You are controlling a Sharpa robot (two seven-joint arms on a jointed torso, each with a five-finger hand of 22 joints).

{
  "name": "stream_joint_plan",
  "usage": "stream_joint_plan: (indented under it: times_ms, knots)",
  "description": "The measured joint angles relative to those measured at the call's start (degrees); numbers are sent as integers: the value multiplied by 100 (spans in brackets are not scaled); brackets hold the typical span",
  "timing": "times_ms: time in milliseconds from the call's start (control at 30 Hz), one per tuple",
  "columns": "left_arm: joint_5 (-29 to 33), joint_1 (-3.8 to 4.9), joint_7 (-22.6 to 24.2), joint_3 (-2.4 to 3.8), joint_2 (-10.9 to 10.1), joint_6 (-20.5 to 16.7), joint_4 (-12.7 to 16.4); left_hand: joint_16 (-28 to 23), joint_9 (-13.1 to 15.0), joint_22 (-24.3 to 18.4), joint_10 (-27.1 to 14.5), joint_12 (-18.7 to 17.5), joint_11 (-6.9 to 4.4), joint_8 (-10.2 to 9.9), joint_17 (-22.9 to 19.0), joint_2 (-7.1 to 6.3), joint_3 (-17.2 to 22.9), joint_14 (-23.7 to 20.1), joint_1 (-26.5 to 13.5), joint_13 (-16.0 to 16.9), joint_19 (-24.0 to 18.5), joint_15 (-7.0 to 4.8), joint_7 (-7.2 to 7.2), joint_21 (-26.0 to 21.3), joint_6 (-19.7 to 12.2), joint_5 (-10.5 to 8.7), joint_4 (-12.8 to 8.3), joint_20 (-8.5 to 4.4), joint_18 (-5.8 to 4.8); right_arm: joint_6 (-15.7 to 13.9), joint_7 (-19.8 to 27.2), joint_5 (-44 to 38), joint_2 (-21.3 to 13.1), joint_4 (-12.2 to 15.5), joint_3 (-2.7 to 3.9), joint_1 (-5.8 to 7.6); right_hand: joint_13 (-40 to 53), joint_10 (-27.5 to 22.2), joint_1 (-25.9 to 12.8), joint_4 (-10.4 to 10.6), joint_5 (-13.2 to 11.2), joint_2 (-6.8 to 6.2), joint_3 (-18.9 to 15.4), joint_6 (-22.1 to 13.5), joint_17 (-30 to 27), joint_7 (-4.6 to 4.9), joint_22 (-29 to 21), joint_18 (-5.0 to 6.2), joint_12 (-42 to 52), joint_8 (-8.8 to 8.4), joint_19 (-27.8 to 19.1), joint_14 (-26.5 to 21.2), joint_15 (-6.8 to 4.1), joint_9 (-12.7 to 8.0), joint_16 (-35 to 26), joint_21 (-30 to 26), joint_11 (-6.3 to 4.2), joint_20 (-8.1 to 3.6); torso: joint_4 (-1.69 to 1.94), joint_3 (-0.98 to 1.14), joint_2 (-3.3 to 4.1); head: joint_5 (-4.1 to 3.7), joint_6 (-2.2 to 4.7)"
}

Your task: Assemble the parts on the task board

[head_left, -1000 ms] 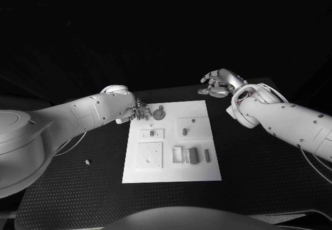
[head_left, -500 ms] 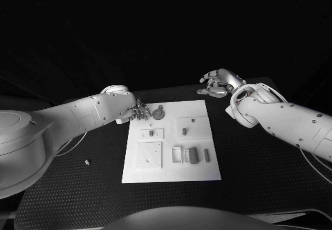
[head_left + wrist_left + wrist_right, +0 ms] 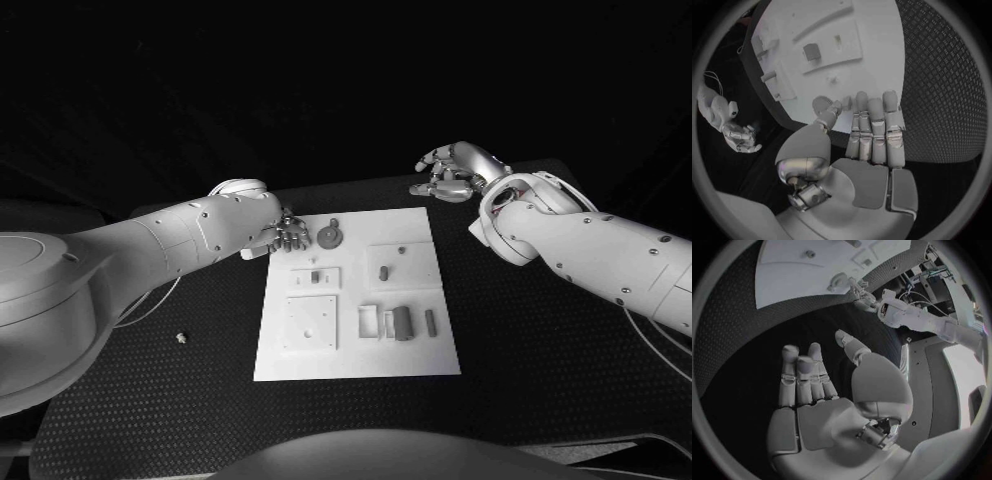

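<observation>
The task board (image 3: 361, 300) lies flat at the centre of the black table (image 3: 548, 340). A round grey part (image 3: 332, 237) sits at the board's far left corner, about 11 o'clock from board centre. Small grey parts (image 3: 404, 322) lie in a cluster at about 4 o'clock; one more (image 3: 385, 272) stands near centre.

Left hand (image 3: 289, 233): at the board's far left edge, fingers extended side by side, tips just beside the round part, nothing gripped. Whether a fingertip touches the part cannot be told.

Right hand (image 3: 454, 172): beyond the board's far right corner, at about 1 o'clock, over the table, fingers apart and loosely bent, empty.

A small loose piece (image 3: 180, 338) lies on the table, well apart, at about 9 o'clock.
</observation>
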Motion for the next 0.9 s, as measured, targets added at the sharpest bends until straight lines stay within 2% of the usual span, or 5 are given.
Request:
stream_joint_plan:
  times_ms: [67, 267, 467, 733, 900]
  knots:
    - [5, 0, 0, 0, 0, 6, 1, 33, 3, 0, 0, 30, 0, 0, -11, -23, 137, 0, 23, 0, 31, 0, 0, -1, 0, 0, 45, -26, 5, 0, 0, 0, 0, 0, 0, 0, 0, 0, -7, 0, 0, 7, 0, 0, 0, 0, 0, 0, 0, 0, 0, 0, 0, -5, 0, 0, 0, 0, 0, 0, -2, -1, -1]
    - [161, 0, 22, 0, 1, 3, 4, 45, 19, 0, 19, 39, -19, 0, -28, 166, 404, 1, 240, -6, 63, 0, 1, -2, 41, 0, 12, -17, 4, 2, 0, 0, 2, -2, 0, 0, 1, 0, -13, 0, 0, 13, 0, 0, 0, 0, 0, 0, 0, 0, -1, 0, 0, -5, 0, 0, 0, 1, 0, 0, -4, -4, -1]
    - [609, 0, 71, 1, 0, -6, -1, 85, 18, -1, 18, 39, -18, -47, -50, 219, 767, 0, 493, -38, 63, 1, 1, -2, 40, -34, -39, -17, -1, 6, -3, 0, 1, -6, 0, 0, 1, 0, -13, 0, 0, 13, 0, 0, 0, 0, 0, 0, 0, 0, 6, 0, 0, -5, 0, 0, 0, -4, 0, 0, -4, -5, -4]
    - [936, 0, 131, 1, -26, -22, -28, 115, 43, -2, 18, 39, -18, -20, -55, 287, 838, -10, 562, -44, 83, 12, 1, -6, 40, -77, -48, -36, -12, 21, -7, 0, 6, -20, 0, 0, 1, 0, -13, 17, 0, 13, -17, 0, 1, 0, 0, 0, 0, 0, 23, 0, 0, -4, 0, 0, 0, -3, 3, 0, -4, -10, -14]
    - [1031, 0, 151, 4, -176, -54, 120, 129, 50, -2, 18, 39, -18, -20, -55, 287, 845, 12, 563, -44, 105, -9, 1, -7, 40, -54, -49, -18, -16, 33, -9, 0, -3, -23, 0, 0, 2, 0, -13, 17, 0, 13, -17, 0, 1, 0, 0, 0, -1, 0, 23, 0, 0, -4, 0, 0, 0, -2, 3, 0, -6, -12, -17]
